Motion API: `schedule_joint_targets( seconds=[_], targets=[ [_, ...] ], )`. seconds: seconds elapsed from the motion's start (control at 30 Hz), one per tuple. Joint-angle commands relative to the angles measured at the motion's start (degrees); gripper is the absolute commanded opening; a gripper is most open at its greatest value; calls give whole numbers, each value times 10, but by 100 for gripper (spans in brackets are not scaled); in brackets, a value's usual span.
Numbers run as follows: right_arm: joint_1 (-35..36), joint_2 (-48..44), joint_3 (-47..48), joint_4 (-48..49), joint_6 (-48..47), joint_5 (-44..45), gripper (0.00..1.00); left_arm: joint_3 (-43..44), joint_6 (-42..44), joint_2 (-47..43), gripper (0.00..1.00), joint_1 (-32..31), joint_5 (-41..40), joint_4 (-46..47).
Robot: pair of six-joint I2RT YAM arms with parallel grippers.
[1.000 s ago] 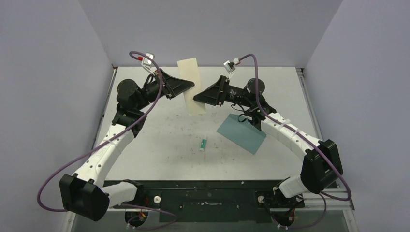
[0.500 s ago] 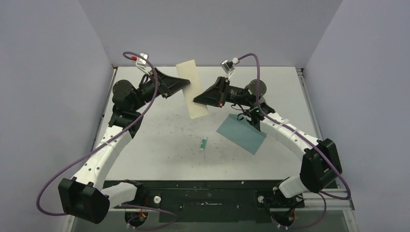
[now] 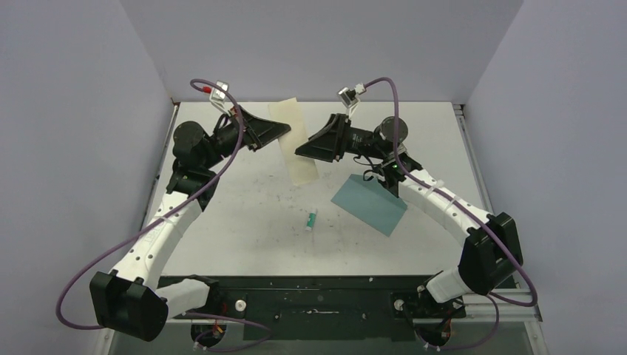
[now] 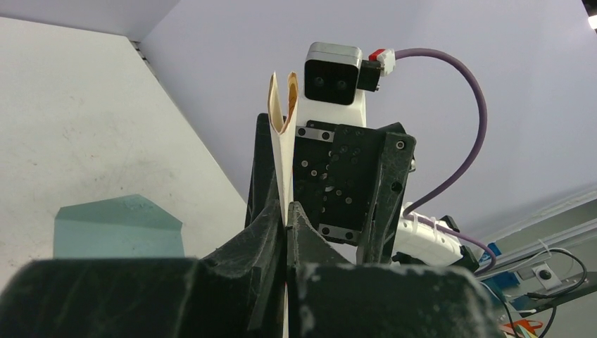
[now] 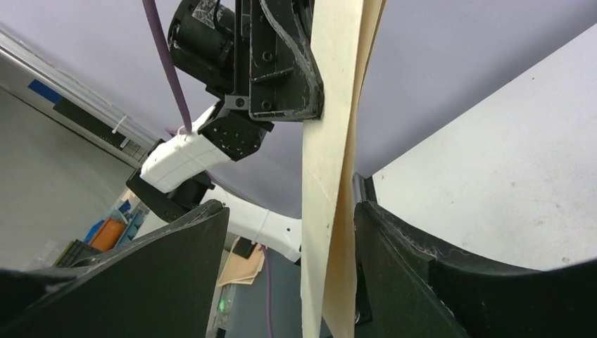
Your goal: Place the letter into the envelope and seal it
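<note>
Left tool point(image 4: 286, 215): closed on the letter point(image 3: 297, 148), holding it on edge in the air above the far centre of the counter point(image 3: 244, 200). The sheet shows two layers, splayed at one end.

Right tool point(image 5: 287, 211): wide, one jaw on each side of the letter, not clamped on it.

A small stick point(image 3: 312, 219) lies on the counter near the centre.

The envelope point(image 3: 370, 205) lies flat to the right, partly under the right arm and well apart from the letter.

Step in hand, as judged: regrasp of the letter between the tools; insertion not begun. The next move calls for closing the right tool squarely on both layers before any release, then aligning the sheet with the envelope's mouth.
</note>
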Motion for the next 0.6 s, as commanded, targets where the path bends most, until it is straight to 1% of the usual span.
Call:
schedule_joint_targets(
  seconds=[0.0, 0.03, 0.1, 0.23, 0.3, 0.37, 0.4, 0.47, 0.5, 0.53, 0.57],
  targets=[
    [-6, 11, 23, 83, 28, 26, 65, 7, 12, -3, 0, -1, 13, 11],
    [-5, 17, 23, 95, 40, 25, 62, 6, 11, -2, 0, -1, 13, 12],
    [-5, 26, 19, 112, 52, 23, 54, 5, 11, -3, 0, -2, 13, 12],
    [-6, 28, 16, 93, 44, 27, 40, 3, 12, -3, 0, -2, 14, 10],
    [-6, 30, 20, 71, 33, 34, 29, 1, 12, -2, 0, -2, 15, 11],
    [-8, 31, 22, 48, 22, 48, 13, -2, 14, 0, 0, -2, 17, 9],
    [-11, 30, 22, 29, 13, 55, 7, -2, 17, 0, 3, -2, 17, 3],
    [-25, 23, 24, -29, -22, 73, 5, -2, 36, -1, 19, -2, 8, -29],
    [-35, 17, 24, -72, -47, 84, 5, 1, 50, -2, 24, -2, -1, -56],
    [-47, 9, 28, -126, -89, 98, 5, 4, 65, -1, 29, -2, -10, -85],
    [-58, 2, 36, -204, -141, 118, 5, 10, 79, 1, 35, -3, -18, -122]
  ],
)
